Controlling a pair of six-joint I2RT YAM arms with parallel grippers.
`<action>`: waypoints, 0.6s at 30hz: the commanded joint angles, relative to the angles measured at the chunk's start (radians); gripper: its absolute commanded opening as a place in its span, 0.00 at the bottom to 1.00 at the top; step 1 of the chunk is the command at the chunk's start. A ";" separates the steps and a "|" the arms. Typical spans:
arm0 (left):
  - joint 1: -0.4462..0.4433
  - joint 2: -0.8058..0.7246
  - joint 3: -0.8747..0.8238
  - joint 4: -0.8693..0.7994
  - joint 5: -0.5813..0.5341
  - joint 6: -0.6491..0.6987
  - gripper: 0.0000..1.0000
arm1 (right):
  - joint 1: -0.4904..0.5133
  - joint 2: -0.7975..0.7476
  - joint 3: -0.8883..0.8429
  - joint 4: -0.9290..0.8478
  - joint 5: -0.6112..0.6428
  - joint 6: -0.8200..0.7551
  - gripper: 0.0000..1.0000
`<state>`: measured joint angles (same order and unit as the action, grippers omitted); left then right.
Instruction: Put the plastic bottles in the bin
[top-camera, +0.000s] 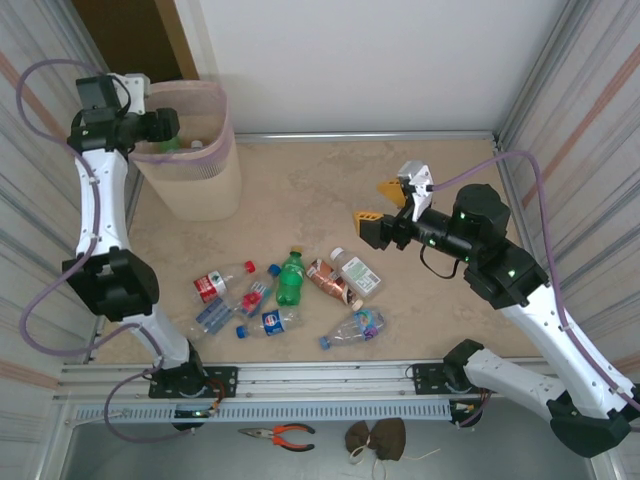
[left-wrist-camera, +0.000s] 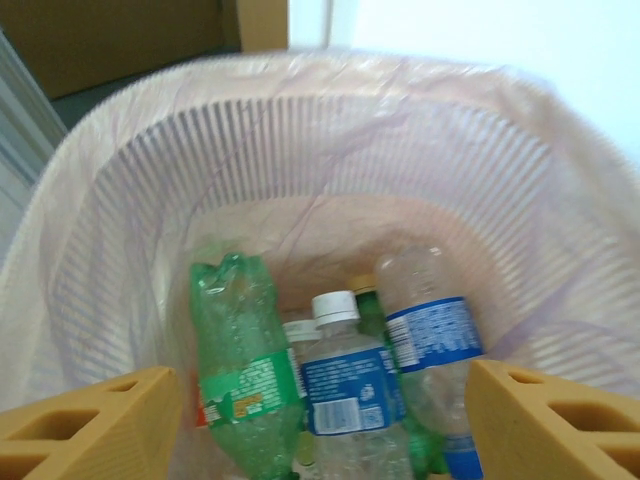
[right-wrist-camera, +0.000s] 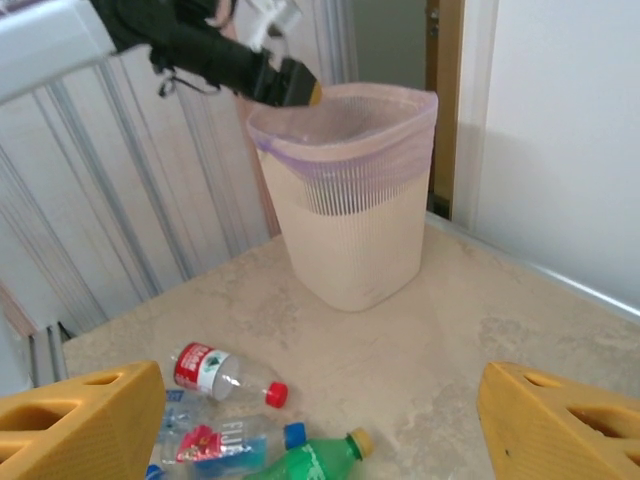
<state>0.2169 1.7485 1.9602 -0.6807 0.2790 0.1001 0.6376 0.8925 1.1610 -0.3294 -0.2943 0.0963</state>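
**Left tool open above the bin, loose bottles waiting on the surface**

From where I stand, the left tool (left-wrist-camera: 325, 405) hangs right over the mouth of the pale pink bin (top-camera: 205, 190). Its two orange fingers (left-wrist-camera: 90, 425) are spread wide with nothing between them. Looking down past them, I see several bottles lying at the bottom of the bin inside the thin clear bag. They include a crushed green bottle (left-wrist-camera: 240, 370), a white-capped bottle with a blue label (left-wrist-camera: 345, 400) and a clear blue-labelled bottle (left-wrist-camera: 430, 340) beside it.

The bin stands at the far left corner of the beige surface (top-camera: 300, 190), close to the left wall.

The right tool (top-camera: 378, 203) hovers above the middle right of the surface, jaws apart and empty, pointing toward the bin.

Nearer the arm bases, a loose cluster of bottles lies on its sides. Among them are a red-labelled bottle (top-camera: 215, 283), a green soda bottle (top-camera: 291, 280), a blue-capped cola bottle (top-camera: 265, 322), a copper-labelled bottle (top-camera: 330, 280) and a crumpled clear bottle (top-camera: 355, 325).
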 joint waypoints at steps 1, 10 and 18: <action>0.006 -0.098 0.008 -0.004 0.132 -0.044 0.74 | 0.005 0.025 0.032 -0.110 0.030 0.019 0.80; -0.036 -0.340 -0.271 0.092 0.338 -0.100 0.73 | 0.005 0.152 0.019 -0.336 0.126 0.012 0.76; -0.112 -0.553 -0.561 0.184 0.417 -0.158 0.73 | 0.005 0.273 -0.073 -0.373 0.157 -0.013 0.74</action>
<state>0.1276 1.2545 1.4570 -0.5480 0.6361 -0.0238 0.6376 1.1366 1.1210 -0.6548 -0.1604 0.0956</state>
